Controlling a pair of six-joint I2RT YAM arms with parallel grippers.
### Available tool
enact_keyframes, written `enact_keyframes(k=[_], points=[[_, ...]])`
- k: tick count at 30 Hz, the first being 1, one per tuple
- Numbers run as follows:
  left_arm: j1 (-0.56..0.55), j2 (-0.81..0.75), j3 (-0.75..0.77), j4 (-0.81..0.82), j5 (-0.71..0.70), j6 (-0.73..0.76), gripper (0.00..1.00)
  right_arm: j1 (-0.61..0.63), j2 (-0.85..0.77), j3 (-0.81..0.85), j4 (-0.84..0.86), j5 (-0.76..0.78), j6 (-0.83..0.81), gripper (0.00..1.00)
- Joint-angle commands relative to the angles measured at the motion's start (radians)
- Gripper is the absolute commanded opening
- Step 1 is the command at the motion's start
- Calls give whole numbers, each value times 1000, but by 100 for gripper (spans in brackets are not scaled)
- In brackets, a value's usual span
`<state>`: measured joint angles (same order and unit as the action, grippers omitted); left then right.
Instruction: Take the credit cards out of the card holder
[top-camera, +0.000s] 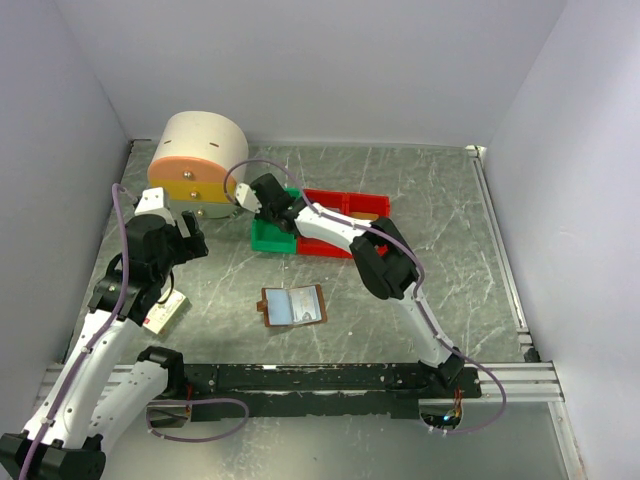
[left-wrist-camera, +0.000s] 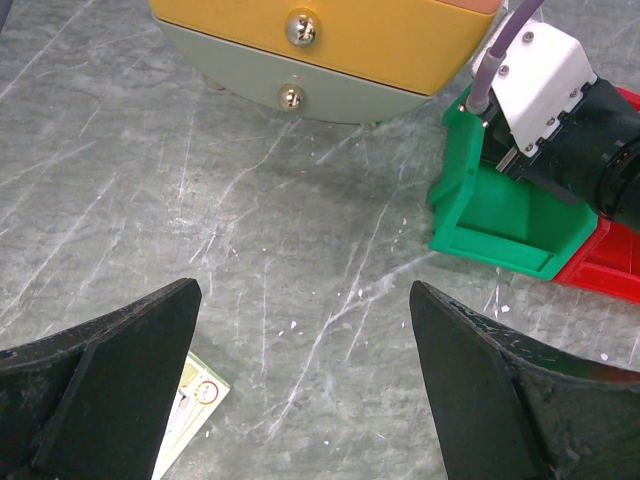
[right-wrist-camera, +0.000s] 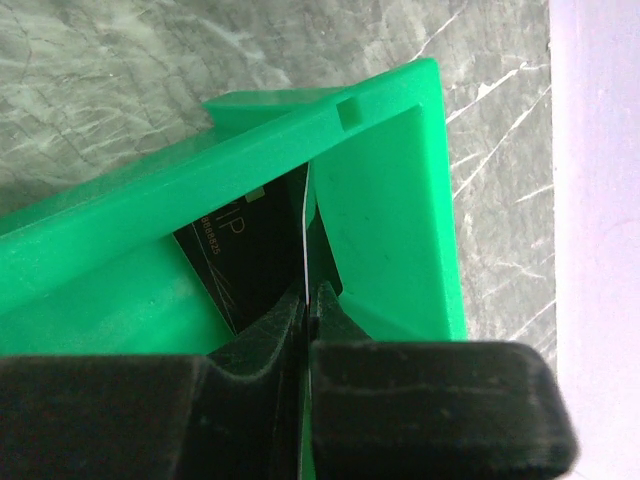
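My right pincer, nipped tight on a thin credit card, hangs in the green bin where a dark card lies, my left pincer gapes wide, and the open card holder lies at the bin's six o'clock, remaining contents unclear.

Soft, even light (faint shadows)

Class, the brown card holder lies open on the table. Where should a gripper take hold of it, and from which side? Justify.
The card holder lies open and flat, pale-blue panels up, so only a thin rim gives jaws purchase. Likely best: its brown left edge, from above, on the open left gripper's side.
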<state>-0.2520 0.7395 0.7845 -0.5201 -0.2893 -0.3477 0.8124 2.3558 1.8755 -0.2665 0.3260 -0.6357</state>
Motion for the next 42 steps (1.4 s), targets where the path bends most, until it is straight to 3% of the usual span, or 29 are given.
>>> enact_keyframes(k=[1, 12, 16, 24, 42], points=[[7, -3, 28, 3, -16, 11, 98, -9, 31, 28, 21, 17, -51, 0], [8, -2, 25, 4, -15, 13, 98, -11, 13, -25, 12, -16, -59, 10], [8, 3, 28, 6, -3, 18, 98, -11, 19, -15, -5, -14, -44, 28], [10, 9, 27, 6, 5, 22, 98, -15, -9, -51, 12, -19, -23, 37], [11, 21, 31, 3, 19, 26, 97, -44, -2, 35, -70, -103, 91, 55]])
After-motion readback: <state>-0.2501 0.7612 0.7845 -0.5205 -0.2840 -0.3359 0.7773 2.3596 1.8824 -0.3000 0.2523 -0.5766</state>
